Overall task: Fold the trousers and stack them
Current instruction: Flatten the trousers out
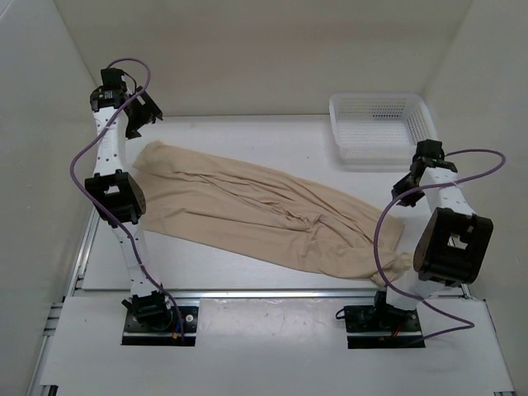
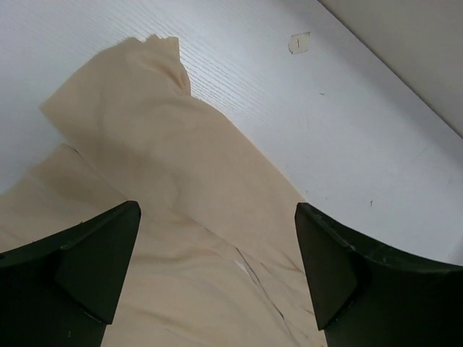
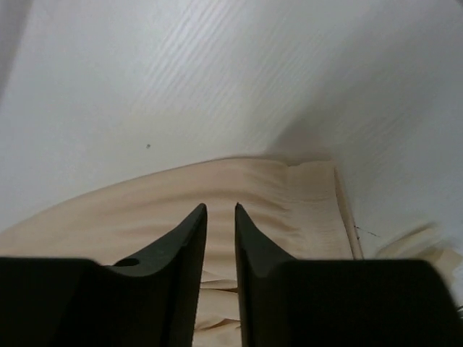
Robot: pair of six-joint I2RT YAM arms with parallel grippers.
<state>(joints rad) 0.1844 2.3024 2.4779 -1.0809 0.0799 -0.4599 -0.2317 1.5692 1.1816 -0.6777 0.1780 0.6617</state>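
**1. Condition at the near end.** The trousers [image 1: 272, 210] lie unfolded on the worktop [image 1: 231, 268] in one long diagonal band. The wide end is near right, beside the right arm's base, and the leg ends are far left. No fold has been made yet, so the step in hand is judged to be the first grasp.

**2. Right tool.** The right tool [image 3: 221, 206] is almost fully clenched. Only a thin slit shows between its fingers, and nothing is in it. It hangs over the near-right end of the cloth.

**3. Left tool.** The left tool [image 2: 217, 206] is released, with its jaws wide apart and nothing between them. It is poised over the leg ends at the far left.

**4. Procedure.**
- Release the right tool before descending.
- Take each end at its edge and pinch every layer there. The fabric is thin, so a shallow pinch is likely to catch one layer only.
- Lift both ends together and keep light tension between the tools, so that the fold falls flat and does not bunch.

**5. View comparison.**
- Only the top view gives the whole layout. It shows the wrinkles bunched in the middle of the cloth and the basket [image 1: 375, 153] at the far right, apart from the cloth.
- Only the left wrist view shows one leg end overlapping the other.
- Only the right wrist view resolves the slit between the fingers and shows a band along the cloth's edge.
- Neither tool touches the cloth.
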